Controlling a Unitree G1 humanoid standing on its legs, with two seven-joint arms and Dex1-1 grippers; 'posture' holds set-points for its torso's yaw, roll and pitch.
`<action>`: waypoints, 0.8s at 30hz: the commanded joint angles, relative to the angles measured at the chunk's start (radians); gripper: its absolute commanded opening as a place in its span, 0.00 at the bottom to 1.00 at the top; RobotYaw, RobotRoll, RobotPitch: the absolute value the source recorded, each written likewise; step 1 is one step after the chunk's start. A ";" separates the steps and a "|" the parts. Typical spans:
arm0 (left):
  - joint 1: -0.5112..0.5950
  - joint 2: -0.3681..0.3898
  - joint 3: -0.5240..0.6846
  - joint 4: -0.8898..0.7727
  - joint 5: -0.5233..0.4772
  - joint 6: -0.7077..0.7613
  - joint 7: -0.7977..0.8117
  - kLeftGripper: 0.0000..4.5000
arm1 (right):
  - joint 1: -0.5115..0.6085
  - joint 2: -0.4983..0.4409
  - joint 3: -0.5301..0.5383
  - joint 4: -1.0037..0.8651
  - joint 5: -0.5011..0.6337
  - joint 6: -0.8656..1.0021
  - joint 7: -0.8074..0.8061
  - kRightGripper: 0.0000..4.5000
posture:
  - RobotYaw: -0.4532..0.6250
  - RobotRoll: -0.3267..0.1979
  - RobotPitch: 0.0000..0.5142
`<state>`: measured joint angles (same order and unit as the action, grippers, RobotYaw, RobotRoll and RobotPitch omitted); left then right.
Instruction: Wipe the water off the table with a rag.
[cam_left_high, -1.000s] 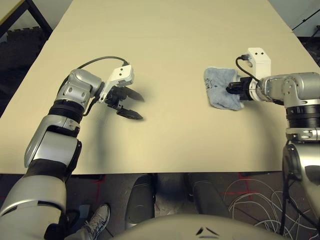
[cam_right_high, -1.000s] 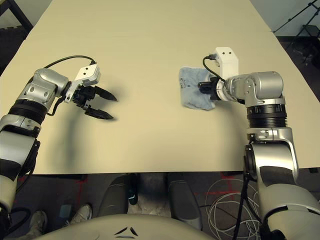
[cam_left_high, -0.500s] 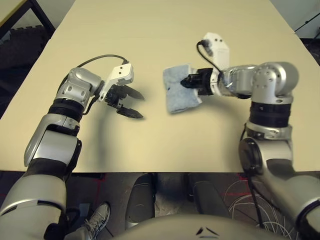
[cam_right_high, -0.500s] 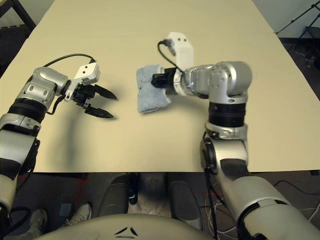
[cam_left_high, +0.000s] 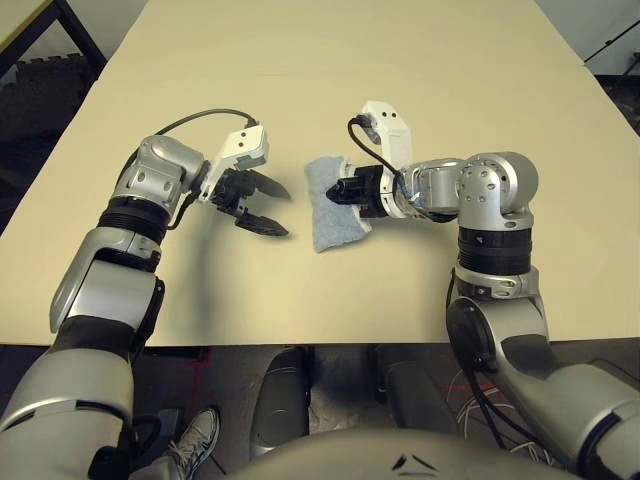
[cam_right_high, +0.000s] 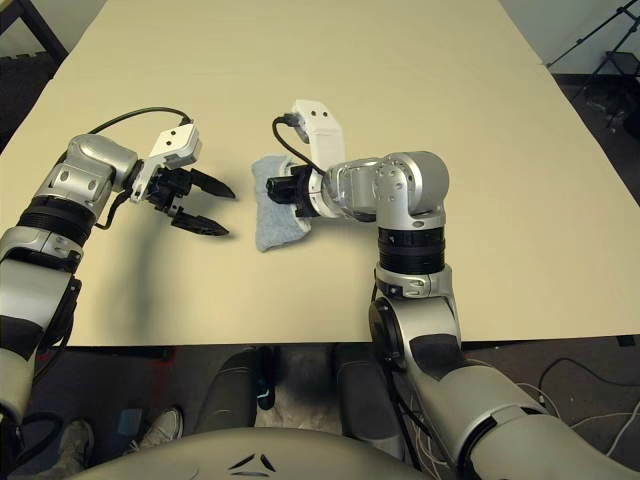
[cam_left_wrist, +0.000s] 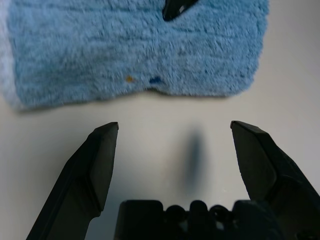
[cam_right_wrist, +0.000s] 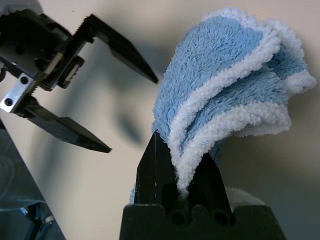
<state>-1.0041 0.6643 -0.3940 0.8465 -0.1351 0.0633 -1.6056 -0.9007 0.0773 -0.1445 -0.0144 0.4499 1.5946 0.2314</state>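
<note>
So, nearest the robot's side of the big pale beige wood-look table (cam_left_high: 400, 60), the left gripper (cam_left_high: 268, 207) sits just above the surface with its two black fingers spread wide apart, nothing between them. From it, the small grey-blue terry rag with the white fringed edge (cam_left_high: 328, 205) is just beside it at about 3 o'clock, close but not touching. The rag is held bunched above the tabletop, roughly in the middle between the two arms. The right gripper (cam_right_wrist: 179, 176) comes in from the rag's 3 o'clock side, and its fingers are pinched tight on a folded-up edge of the cloth, white trim squeezed between them. There's a tiny dark blue mark (cam_left_wrist: 155, 79) and an orange speck (cam_left_wrist: 129, 78) on the rag's near edge. Can't make out any water droplets on the table itself.
</note>
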 joint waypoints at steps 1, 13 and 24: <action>0.021 0.003 0.001 -0.014 -0.012 0.010 -0.009 1.00 | -0.029 0.033 -0.002 -0.001 0.010 0.020 -0.002 0.01 | 0.40 0.62 0.36; 0.032 -0.006 0.005 -0.027 -0.011 0.021 -0.009 1.00 | 0.008 -0.008 0.010 0.043 -0.026 -0.037 -0.012 0.01 | 0.39 0.62 0.36; 0.025 -0.026 0.021 -0.017 -0.004 0.021 -0.009 1.00 | 0.046 -0.238 0.020 0.081 -0.044 -0.068 0.035 0.01 | 0.38 0.62 0.37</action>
<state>-0.9802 0.6410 -0.3866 0.8321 -0.1373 0.0808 -1.6056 -0.8652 -0.1353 -0.1243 0.0505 0.4142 1.5367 0.2550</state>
